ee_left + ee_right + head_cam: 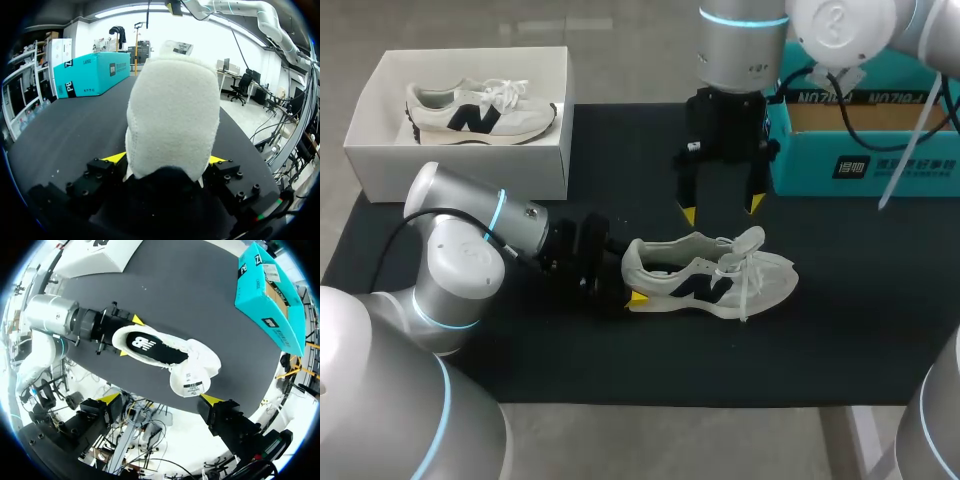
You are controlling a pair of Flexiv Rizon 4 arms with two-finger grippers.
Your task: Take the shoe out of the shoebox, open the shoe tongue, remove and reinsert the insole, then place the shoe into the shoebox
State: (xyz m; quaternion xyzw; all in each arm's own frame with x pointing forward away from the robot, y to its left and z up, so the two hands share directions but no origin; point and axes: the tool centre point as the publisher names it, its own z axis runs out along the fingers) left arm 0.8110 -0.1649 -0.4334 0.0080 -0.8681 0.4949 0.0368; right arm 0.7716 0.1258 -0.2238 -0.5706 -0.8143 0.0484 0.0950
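A white sneaker (715, 275) with a dark side logo stands upright on the black mat (820, 330), toe to the right. My left gripper (630, 280) is shut on its heel (172, 115), a yellow tip at each side. Straight above the sneaker hangs my right gripper (722, 208), open and apart from it. In the right wrist view the tongue (192, 385) stands lifted and the black insole (150, 347) lies inside the sneaker. The white shoebox (460, 165) stands at the back left with a second sneaker (480, 112) in it.
An open teal box (865, 165) stands at the back right of the mat, close beside my right arm. The mat's front strip and its right part are bare.
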